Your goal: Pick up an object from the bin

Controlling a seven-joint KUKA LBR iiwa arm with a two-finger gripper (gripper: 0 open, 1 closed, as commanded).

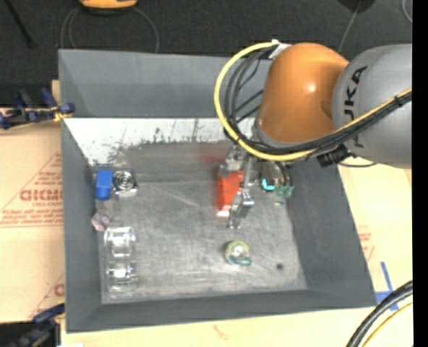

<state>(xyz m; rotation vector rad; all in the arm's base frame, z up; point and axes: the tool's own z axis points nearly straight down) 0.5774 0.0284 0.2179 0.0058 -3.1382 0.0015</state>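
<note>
The claw (237, 210) was seen low over the middle of the bin (178, 230), beneath the orange cover (301, 92) of the arm, which reached in from the right. A red block (225, 191) lay just beside it, on its left in this view, touching it or very nearly so. The block's long axis ran roughly up and down the view, toward the far wall. Whether the claw was wide or narrow could not be told, nor whether the block was gripped (the wrist hid the upper part of both). The red block was judged by far the nearest loose thing, so only a slight shift leftward would be called for to centre the claw on it. A small round greenish piece (237, 254) lay near the claw on the near side, apart from it. Well apart, along the left wall, were ranged a blue block (103, 183), a round metal cap (126, 184) and a clear plastic piece (120, 259). Nothing was seen between claw and red block.
</note>
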